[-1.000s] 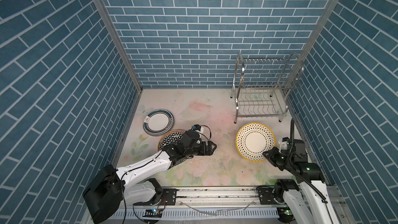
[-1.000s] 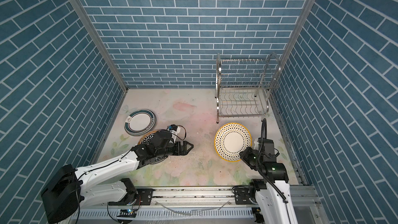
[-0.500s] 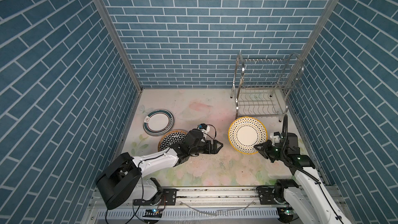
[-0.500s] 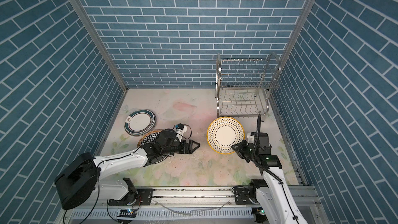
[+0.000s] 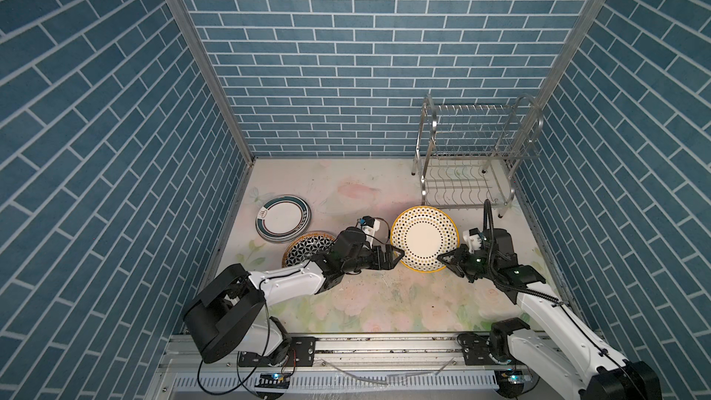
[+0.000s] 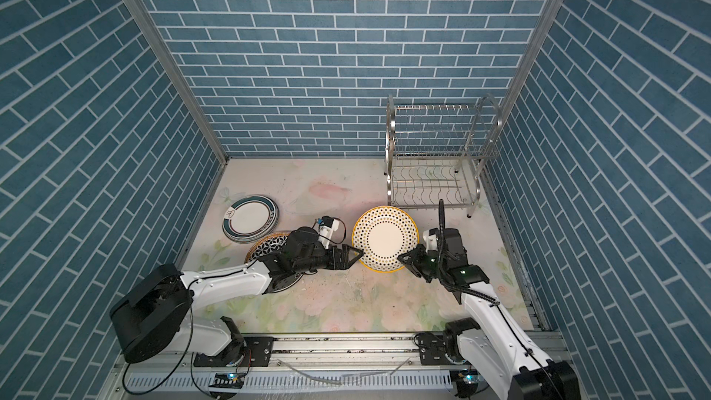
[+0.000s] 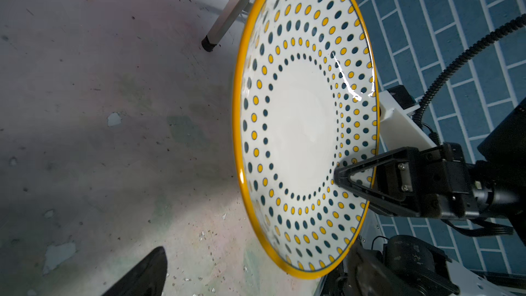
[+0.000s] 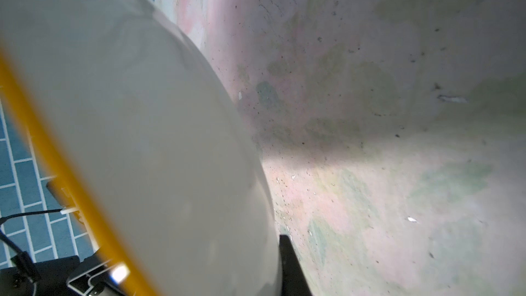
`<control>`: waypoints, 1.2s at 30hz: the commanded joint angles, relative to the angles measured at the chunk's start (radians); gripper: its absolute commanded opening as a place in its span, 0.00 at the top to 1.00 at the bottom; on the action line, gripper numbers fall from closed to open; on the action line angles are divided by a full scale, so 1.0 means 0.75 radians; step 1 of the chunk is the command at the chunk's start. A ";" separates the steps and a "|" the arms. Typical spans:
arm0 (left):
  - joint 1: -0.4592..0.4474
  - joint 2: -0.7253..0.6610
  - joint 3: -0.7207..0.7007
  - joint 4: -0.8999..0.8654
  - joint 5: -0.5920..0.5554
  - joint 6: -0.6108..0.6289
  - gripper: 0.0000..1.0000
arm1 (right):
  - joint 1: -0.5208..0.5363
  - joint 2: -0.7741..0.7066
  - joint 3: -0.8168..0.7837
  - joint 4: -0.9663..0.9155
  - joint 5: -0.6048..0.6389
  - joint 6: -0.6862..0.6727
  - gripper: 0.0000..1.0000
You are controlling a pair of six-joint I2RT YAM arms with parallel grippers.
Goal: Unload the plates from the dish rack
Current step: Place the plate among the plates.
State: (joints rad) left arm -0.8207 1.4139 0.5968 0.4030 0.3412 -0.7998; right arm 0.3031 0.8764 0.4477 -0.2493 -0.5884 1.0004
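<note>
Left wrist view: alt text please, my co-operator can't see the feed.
A white plate with a yellow rim and rings of yellow and dark dots is held at a tilt, the right gripper shut on its rim. Behind it are a leg of the dish rack, the scuffed floral table and a blue brick wall.

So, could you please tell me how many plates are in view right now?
3 tops show: a teal-banded plate at far left, seemingly topping a stack that may hide more; a black-lattice plate under the left arm; a yellow-dotted plate in the right gripper.
</note>
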 commanded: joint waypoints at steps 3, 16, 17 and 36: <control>0.008 0.038 0.045 0.038 -0.022 -0.002 0.04 | 0.056 -0.013 0.025 0.250 -0.056 0.053 1.00; 0.018 0.075 0.114 -0.055 -0.077 -0.032 0.48 | 0.115 -0.022 0.000 0.294 -0.031 0.060 1.00; 0.018 0.081 0.116 -0.056 -0.077 -0.034 0.51 | 0.117 -0.025 0.000 0.294 -0.028 0.061 1.00; 0.018 0.116 0.171 -0.149 -0.060 -0.040 0.88 | 0.152 -0.015 -0.001 0.318 -0.003 0.039 1.00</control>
State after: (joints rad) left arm -0.7975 1.4834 0.7033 0.3340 0.2897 -0.8684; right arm 0.4011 0.8883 0.4431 -0.1490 -0.5518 1.0317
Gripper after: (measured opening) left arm 0.162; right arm 0.117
